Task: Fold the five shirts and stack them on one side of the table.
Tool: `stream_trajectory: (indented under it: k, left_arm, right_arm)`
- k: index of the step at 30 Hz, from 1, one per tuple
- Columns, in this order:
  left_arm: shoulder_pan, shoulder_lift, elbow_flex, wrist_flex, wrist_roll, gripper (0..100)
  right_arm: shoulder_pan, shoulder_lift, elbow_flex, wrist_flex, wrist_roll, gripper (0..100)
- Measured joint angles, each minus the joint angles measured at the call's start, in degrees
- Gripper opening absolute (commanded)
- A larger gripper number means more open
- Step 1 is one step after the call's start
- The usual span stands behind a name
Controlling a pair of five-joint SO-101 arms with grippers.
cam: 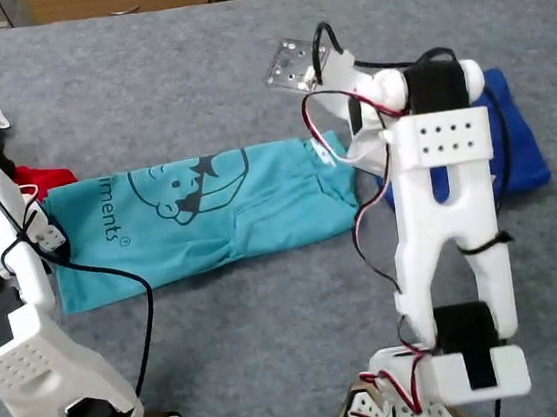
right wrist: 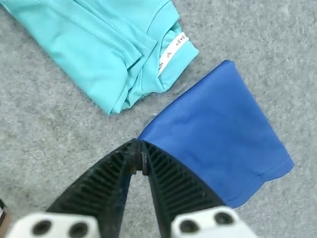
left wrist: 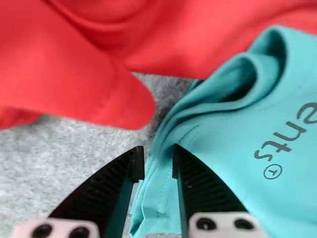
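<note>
a teal shirt (cam: 218, 210), folded into a long strip, lies across the middle of the grey table (cam: 275, 350). at its end near the left edge, the left gripper (left wrist: 158, 161) is open around a teal fold, just beside a red shirt (left wrist: 74, 64). near the right edge, the right gripper (right wrist: 138, 156) - jaws pressed together - sits at a blue shirt's (right wrist: 218, 134) corner.

Bare table (cam: 143, 83) beyond teal shirt (cam: 209, 216); red shirt (cam: 49, 179) crowding left end, blue shirt (cam: 517, 141) right
</note>
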Motion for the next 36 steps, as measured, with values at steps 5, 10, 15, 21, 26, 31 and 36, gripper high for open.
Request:
stream_trajectory:
  k: [5, 10, 15, 21, 26, 31, 36]
  left_arm:
    - [0.00, 0.00, 0.88, 0.09, 0.00, 15]
    - [0.18, -0.53, 0.88, 0.18, -1.85, 16]
    - [0.18, -1.49, 0.97, 0.18, -3.52, 16]
    - [-0.53, 1.58, 4.22, -5.45, -5.80, 16]
    - [-0.62, 2.55, 4.22, -5.63, -5.98, 14]
    - [0.00, 3.25, 4.04, -5.10, -5.98, 11]
    - [1.41, 8.35, -0.62, 1.14, -6.33, 10]
  right_arm:
    - [0.00, -3.60, 4.40, -0.88, 0.00, 0.3]
    - [-0.18, -5.19, 6.42, -3.08, 0.88, 0.3]
    - [0.00, -5.19, 6.42, -3.52, 1.05, 0.3]
    - [0.00, -5.19, 6.42, -3.52, 2.20, 0.3]
    - [0.00, -5.19, 6.42, -3.52, 2.46, 0.3]
    - [0.00, -5.19, 6.42, -3.52, 2.46, 0.3]
    - [0.00, -5.19, 6.42, -3.52, 2.46, 0.3]
